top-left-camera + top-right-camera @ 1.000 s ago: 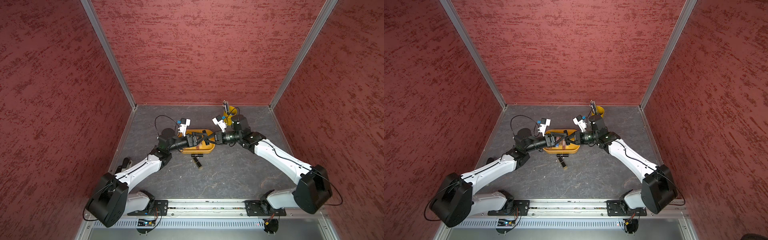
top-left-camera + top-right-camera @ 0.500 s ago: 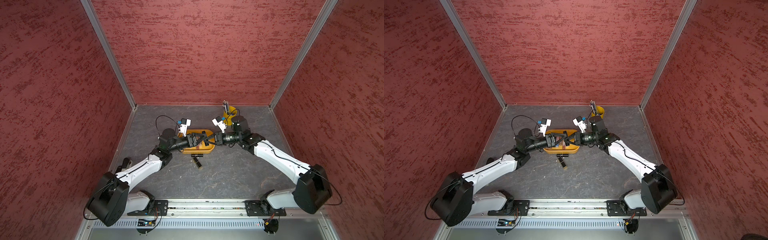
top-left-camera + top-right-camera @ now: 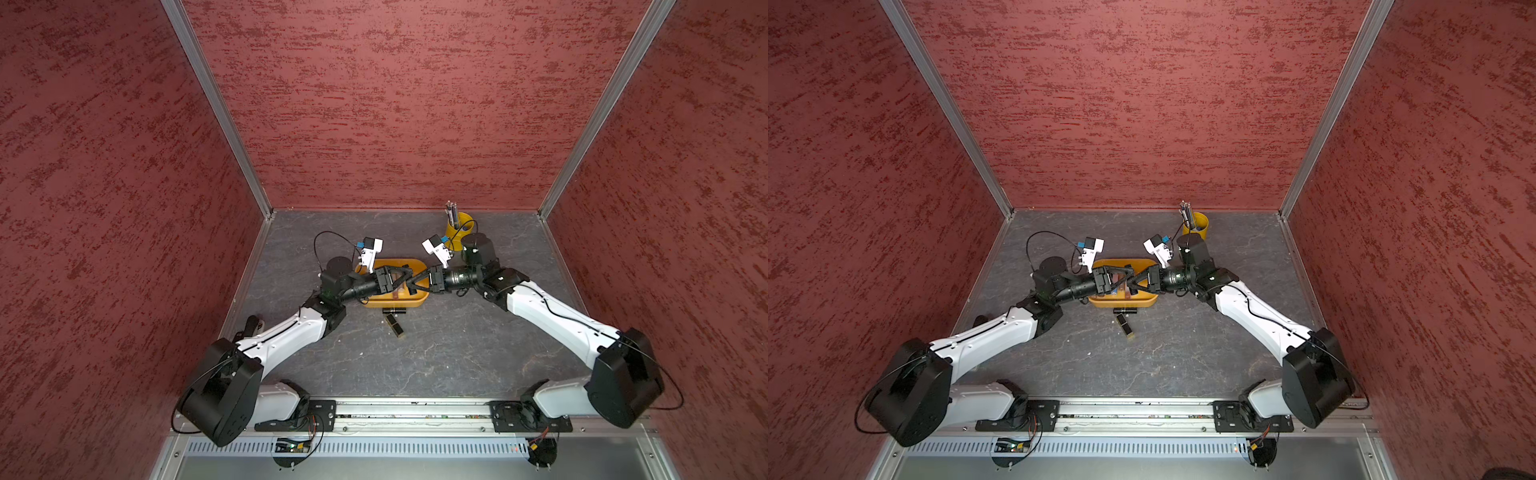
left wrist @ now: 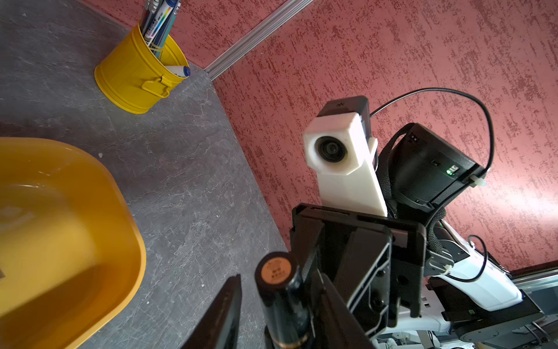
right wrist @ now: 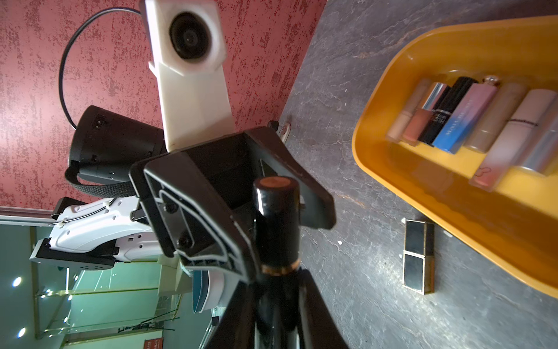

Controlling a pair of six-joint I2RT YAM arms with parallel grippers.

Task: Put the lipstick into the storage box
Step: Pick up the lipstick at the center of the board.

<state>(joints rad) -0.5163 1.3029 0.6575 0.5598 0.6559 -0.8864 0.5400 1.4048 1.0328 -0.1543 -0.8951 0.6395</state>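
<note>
Gray stone-look table (image 3: 457,353) below, the lipstick (image 5: 277,223) hangs near the storage box (image 3: 411,302), clamped by the right gripper (image 3: 417,283) while the left gripper (image 3: 401,275) brackets it loosely (a gap shows beside one finger (image 4: 225,308)), so an early release could drop it outside.

Black cylindrical lipstick tube (image 5: 276,217), gold band, copper end disc: pinched in the jaws of the right gripper (image 5: 279,284), far end between the jaws of the left gripper (image 4: 276,302). Shallow orange-yellow plastic tub (image 5: 428,193), rounded corners, sits upright close beside, below jaw level.
</note>
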